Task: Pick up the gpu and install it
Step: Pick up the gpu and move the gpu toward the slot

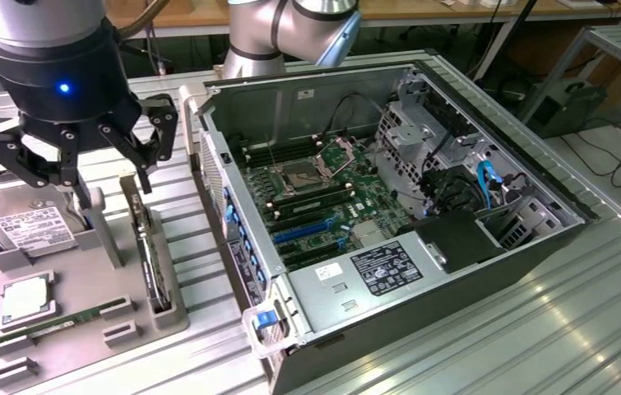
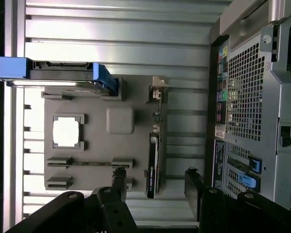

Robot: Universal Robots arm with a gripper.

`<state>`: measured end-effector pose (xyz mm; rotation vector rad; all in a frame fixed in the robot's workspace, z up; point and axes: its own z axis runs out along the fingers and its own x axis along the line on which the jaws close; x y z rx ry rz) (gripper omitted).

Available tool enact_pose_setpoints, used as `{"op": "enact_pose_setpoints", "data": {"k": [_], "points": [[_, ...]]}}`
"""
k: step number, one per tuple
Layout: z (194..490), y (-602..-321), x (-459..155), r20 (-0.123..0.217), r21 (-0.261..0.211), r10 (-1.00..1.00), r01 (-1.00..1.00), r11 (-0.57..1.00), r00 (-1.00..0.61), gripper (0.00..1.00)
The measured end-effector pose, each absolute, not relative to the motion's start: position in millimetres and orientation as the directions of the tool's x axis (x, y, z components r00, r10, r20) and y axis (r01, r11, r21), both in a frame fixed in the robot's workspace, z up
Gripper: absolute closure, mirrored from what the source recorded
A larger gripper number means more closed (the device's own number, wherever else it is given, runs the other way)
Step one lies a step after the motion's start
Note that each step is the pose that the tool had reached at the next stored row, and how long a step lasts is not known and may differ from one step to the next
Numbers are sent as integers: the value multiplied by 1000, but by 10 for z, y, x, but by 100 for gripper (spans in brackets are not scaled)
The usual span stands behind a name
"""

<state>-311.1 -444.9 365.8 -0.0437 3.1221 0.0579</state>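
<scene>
Hovering with gripper [image 1: 82,169] spread wide, gpu [image 1: 152,247] on edge just below, its length square to the opening

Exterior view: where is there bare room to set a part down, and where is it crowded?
Free: bare ribbed table past the computer case, at the exterior view's right. Crowded: the gray tray with hard drive and gpu, open claw above it; the strip between gpu and case is narrow.

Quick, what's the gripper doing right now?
Gripper: open, empty, above the thin flat dark gpu card with silver bracket, standing in its grey tray.
</scene>
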Motion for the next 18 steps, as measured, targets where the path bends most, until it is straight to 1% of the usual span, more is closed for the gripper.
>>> {"op": "enact_pose_setpoints", "data": {"k": [18], "points": [[3300, -4449, -3111, -19, 37, -21, -21, 999, -1000, 40]]}}
